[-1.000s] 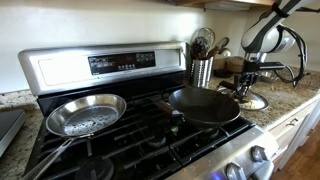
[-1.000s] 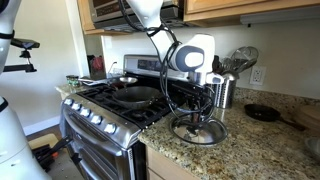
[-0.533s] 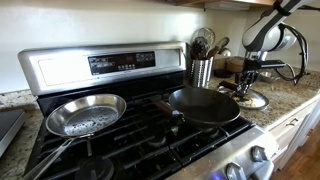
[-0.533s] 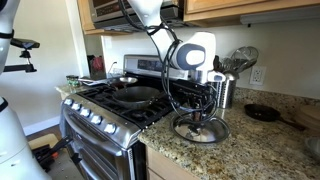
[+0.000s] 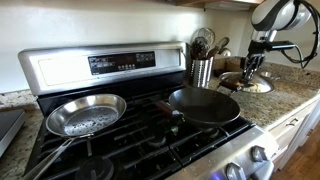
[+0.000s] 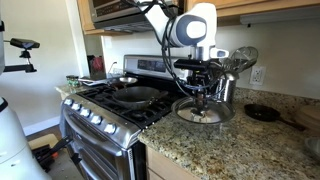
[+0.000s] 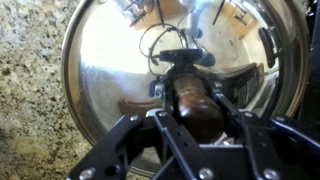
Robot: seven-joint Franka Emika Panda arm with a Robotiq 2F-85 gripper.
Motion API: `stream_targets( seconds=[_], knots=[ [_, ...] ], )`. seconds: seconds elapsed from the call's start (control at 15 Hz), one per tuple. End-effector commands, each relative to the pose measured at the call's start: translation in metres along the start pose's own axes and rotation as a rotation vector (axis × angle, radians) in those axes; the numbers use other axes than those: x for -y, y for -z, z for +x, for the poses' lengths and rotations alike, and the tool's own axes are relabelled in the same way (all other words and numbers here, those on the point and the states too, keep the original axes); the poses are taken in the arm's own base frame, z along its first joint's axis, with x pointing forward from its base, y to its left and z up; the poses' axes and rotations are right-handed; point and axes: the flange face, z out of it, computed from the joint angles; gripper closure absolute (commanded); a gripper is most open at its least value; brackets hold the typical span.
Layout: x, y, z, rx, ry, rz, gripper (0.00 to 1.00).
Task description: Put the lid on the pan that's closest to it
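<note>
At the bottom of the wrist view the gripper (image 7: 190, 88) is clamped narrowly on the lid (image 7: 100, 60), with the granite counter (image 7: 25, 90) behind at frame left. In an exterior view the lid hangs right of centre, and the pan (image 6: 135, 96) sits farther left on the stove (image 6: 105, 120).

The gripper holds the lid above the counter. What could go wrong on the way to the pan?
1. The gripper holds the lid only by its small knob; it may slip or swing and hit the counter.
2. The utensil holder stands near the path to the pan; the rim could strike it.
</note>
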Motion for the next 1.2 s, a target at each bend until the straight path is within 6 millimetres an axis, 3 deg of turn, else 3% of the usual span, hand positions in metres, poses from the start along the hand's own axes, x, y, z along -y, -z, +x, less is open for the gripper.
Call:
stream_targets(
  seconds=[0.0,0.33,0.67,0.93,1.13],
  knots=[
    [0.004,0.046,-0.017,-0.022,0.047,-0.001,0.8],
    [0.016,0.088,-0.034,-0.078,0.094,-0.015,0.8],
    [0.039,0.116,-0.051,-0.119,0.163,0.0,0.8],
    [0.072,0.125,-0.066,-0.138,0.253,0.013,0.8],
    [0.107,0.122,-0.072,-0.14,0.334,0.031,0.8]
  ],
)
